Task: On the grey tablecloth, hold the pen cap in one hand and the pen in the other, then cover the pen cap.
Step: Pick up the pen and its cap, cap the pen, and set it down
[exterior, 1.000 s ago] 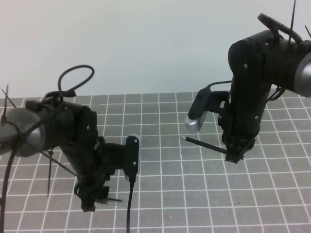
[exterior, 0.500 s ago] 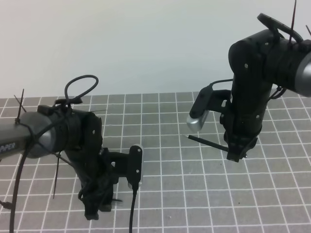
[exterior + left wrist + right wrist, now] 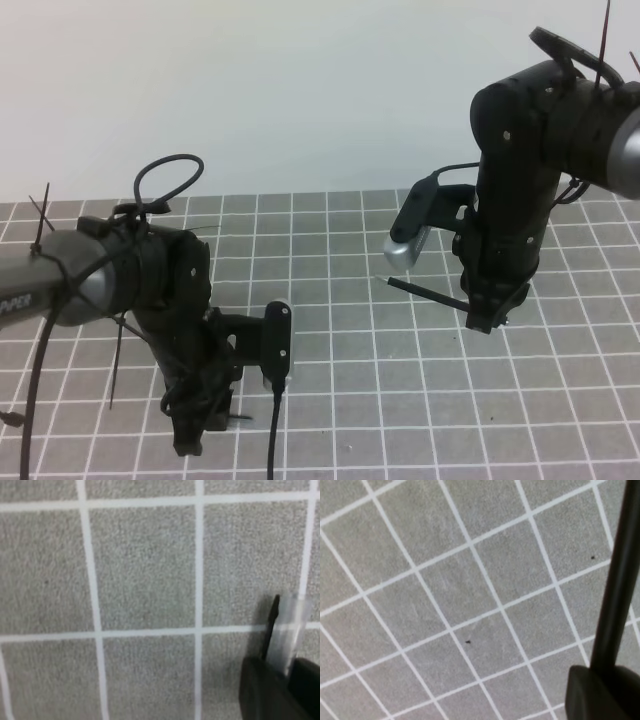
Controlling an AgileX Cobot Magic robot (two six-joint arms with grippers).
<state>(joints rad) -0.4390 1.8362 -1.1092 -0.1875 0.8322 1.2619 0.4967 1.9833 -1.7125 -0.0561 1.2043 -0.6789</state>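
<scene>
The grey tablecloth [image 3: 400, 400] covers the whole table. My left gripper [image 3: 208, 425] hangs low over its front left and is shut on the pen cap [image 3: 240, 417], which sticks out to the right. In the left wrist view the pen cap [image 3: 284, 630] looks pale with a thin black clip, and it juts up from the dark fingers [image 3: 267, 690]. My right gripper [image 3: 487, 318] is shut on the pen [image 3: 425, 293], held above the cloth with its tip pointing left. In the right wrist view the black pen [image 3: 620, 580] rises from the finger [image 3: 592, 695]. Pen tip and cap are well apart.
The left wrist camera [image 3: 277, 340] and its hanging cable [image 3: 272, 440] sit beside the left gripper. The right wrist camera [image 3: 410, 240] juts left of the right arm. A plain white wall stands behind the table's back edge.
The left arm has shifted right and come down slightly with the cap. The right gripper has lifted the pen a little. Both have hardly moved in the last half second.
</scene>
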